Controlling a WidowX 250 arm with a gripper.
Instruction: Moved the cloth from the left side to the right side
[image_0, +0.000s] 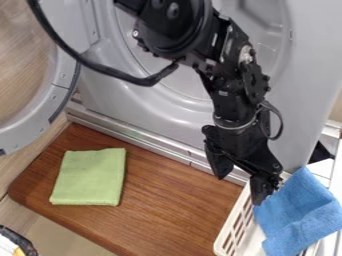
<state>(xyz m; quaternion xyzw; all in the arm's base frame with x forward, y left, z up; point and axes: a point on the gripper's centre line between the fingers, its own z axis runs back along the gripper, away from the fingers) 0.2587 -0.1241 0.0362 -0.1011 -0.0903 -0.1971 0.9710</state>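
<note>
Green cloth (89, 177) lengthwise up-view (slightly slanted)

1. From my station I see a brown wooden counter (167, 212) with visible grain and a rounded corner at its left end.
2. On its left part I have a light green cloth (90, 177), folded into a rough square and lying flat, well apart from the basket.
3. At the right end I see a white slotted basket (234, 230) overlapping the counter; I can't tell whether it rests on the wood.
</note>
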